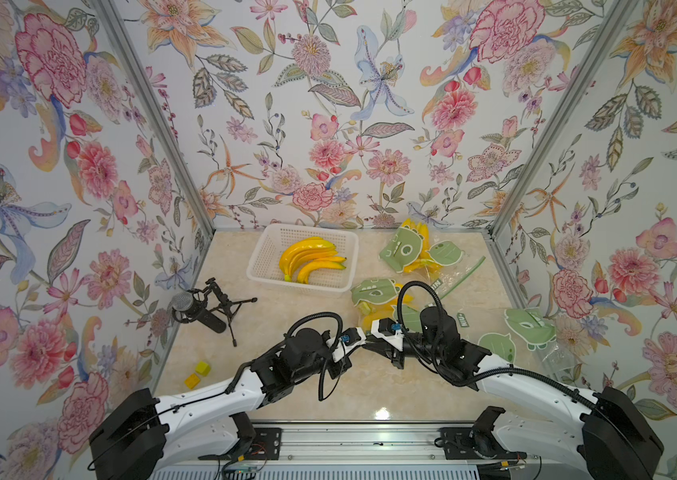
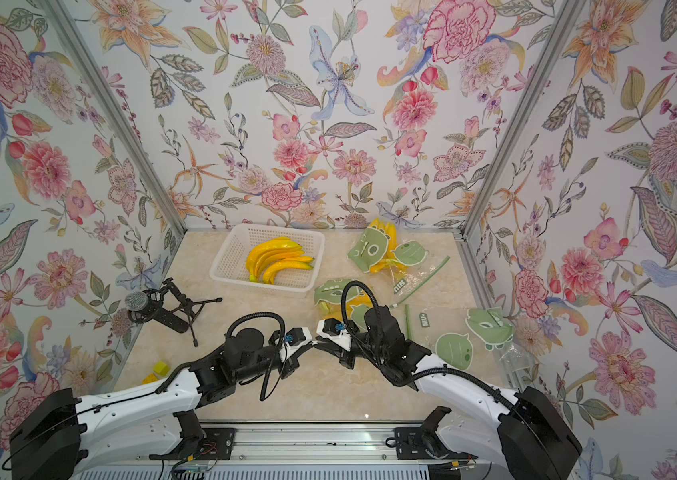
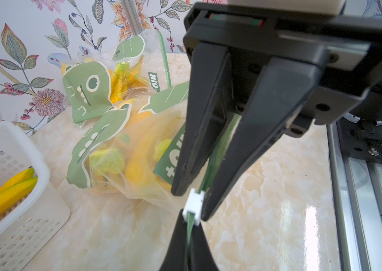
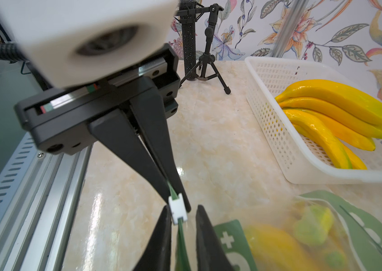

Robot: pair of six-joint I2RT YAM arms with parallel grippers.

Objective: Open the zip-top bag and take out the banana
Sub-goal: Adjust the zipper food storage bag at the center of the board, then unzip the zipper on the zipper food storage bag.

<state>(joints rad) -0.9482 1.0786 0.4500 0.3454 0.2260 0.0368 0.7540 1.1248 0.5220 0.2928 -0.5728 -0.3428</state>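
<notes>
The left pincer [image 3: 189,228] clamps the zip-top bag [image 3: 115,131] holding bananas [image 3: 136,169]; right pincer [image 4: 183,211] apart astride its slider [image 3: 193,204].

Both top views hang high over the near edge, tilted down and forward across the whole tabletop [image 1: 370,390] to the back wall [image 1: 328,124]. Each wrist camera sits low and close, facing the other; both share the white zip slider [image 3: 193,206] and the basket [image 4: 326,178].

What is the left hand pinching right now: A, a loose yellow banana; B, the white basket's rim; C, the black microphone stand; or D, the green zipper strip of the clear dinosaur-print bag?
D: the left hand is closed on the green zipper strip, next to its small white plastic slider.
</notes>
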